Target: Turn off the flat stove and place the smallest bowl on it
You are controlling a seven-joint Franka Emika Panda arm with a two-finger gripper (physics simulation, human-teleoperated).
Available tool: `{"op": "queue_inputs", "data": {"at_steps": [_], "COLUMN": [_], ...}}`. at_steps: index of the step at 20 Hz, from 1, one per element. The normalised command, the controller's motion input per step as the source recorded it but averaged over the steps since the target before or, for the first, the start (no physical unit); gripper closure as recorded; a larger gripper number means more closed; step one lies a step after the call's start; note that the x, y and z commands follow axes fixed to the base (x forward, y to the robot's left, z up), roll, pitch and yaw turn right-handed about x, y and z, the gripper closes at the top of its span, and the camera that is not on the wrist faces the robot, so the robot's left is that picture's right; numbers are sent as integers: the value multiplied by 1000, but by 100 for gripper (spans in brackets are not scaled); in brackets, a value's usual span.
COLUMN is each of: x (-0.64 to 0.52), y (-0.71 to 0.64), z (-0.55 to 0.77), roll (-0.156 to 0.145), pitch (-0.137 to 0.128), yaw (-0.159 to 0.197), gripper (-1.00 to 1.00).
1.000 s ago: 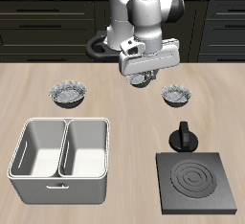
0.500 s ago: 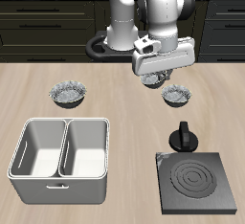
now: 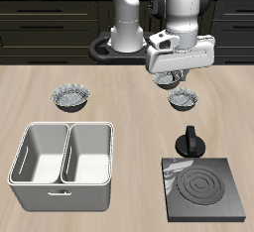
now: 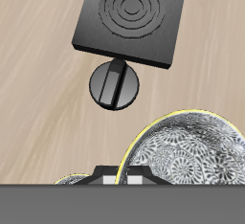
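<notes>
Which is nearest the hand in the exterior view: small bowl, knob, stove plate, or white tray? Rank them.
From the hand:
1. Small bowl, just below it.
2. Knob, nearer the table's front.
3. Stove plate, by the front edge.
4. White tray, across the table.

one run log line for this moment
stove: flat stove coils dark | bowl: smallest bowl on table, not gripped | end effector: above bowl, holding another bowl | phase: carrying held bowl
</notes>
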Motion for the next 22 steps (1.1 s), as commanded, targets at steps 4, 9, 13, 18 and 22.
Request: {"op": "queue_inputs", "data": {"at_steps": [4, 9, 13, 18, 22], "x": [277, 252, 295, 331, 381], "y": [160, 167, 230, 195, 151], "z": [260, 81, 29, 52, 85], "roll": [-19, -11, -2, 4, 51], "pitch": [-41, 12, 10, 29, 28], "yaw": [-7, -37, -24, -15, 2], "gripper": [100, 100, 100, 100, 100]}}
